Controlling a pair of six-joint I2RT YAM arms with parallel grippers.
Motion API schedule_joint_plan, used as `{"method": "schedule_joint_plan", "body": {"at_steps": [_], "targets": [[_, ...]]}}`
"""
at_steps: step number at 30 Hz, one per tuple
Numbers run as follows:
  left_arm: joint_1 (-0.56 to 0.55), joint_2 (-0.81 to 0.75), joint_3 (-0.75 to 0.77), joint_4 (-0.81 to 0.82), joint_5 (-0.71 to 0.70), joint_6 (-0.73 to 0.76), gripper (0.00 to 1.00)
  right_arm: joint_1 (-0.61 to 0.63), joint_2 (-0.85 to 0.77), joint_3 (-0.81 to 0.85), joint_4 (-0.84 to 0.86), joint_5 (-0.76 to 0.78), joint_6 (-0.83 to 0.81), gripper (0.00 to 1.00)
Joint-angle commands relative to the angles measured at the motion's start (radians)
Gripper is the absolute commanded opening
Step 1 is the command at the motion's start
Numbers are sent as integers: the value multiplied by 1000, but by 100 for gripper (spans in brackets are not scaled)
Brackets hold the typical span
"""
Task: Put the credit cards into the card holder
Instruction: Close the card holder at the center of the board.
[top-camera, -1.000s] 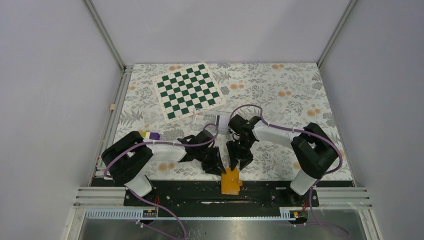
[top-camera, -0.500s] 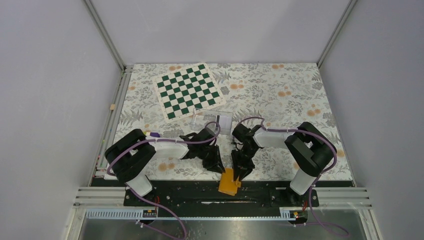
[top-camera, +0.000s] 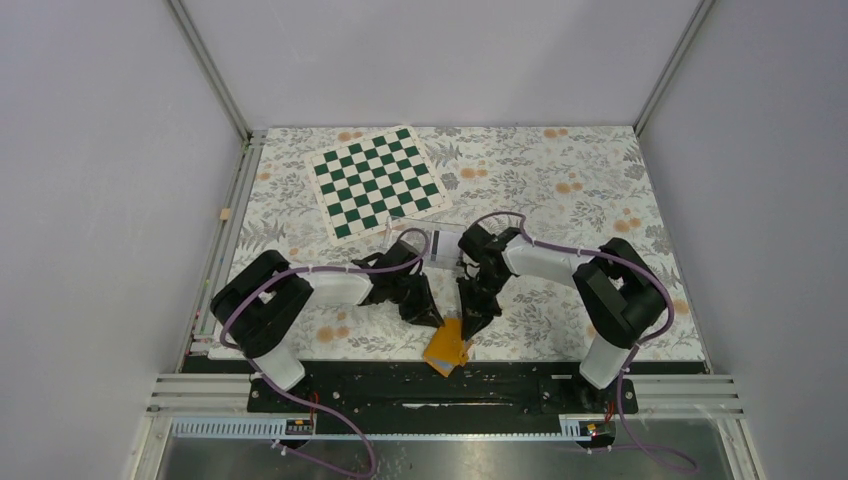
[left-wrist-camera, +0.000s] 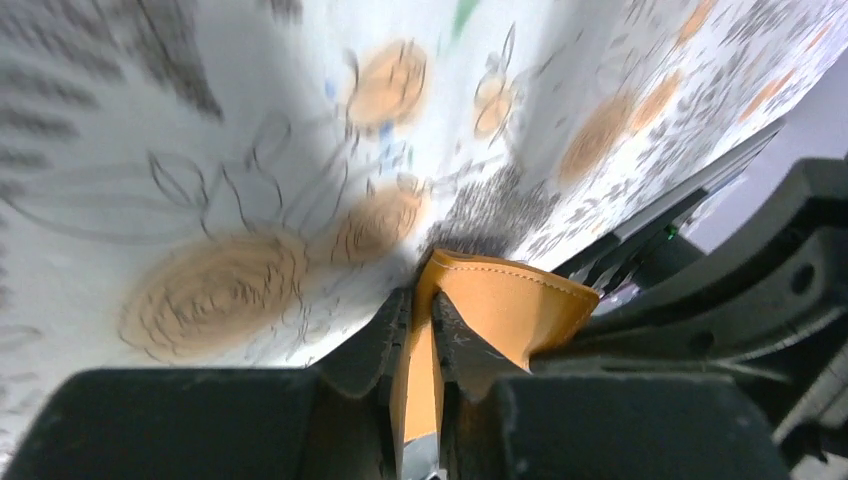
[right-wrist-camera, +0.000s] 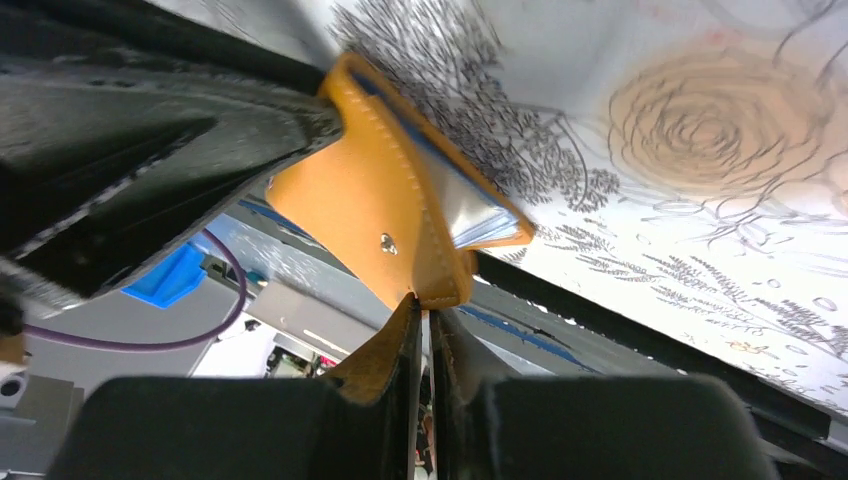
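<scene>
The card holder (top-camera: 446, 346) was at the near edge of the tabletop (top-camera: 600, 200), held between the two arms. The left fingers (left-wrist-camera: 365, 345) were clamped on one orange flap, the right fingers (right-wrist-camera: 380, 350) on a stitched edge. It looked light, thin and floppy; I reckoned gripping opposite flap edges would spread it best.

Bright even light; tablecloth (left-wrist-camera: 200, 150) blurred around the sharp card holder (left-wrist-camera: 510, 300).
</scene>
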Motion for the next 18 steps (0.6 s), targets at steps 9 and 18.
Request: {"method": "schedule_joint_plan", "body": {"at_steps": [9, 18], "targets": [[88, 29, 99, 78, 21, 30, 20, -75, 72, 235, 38, 87, -63, 10], [119, -44, 96, -111, -16, 155, 44, -87, 4, 191, -4, 151, -91, 42]]}}
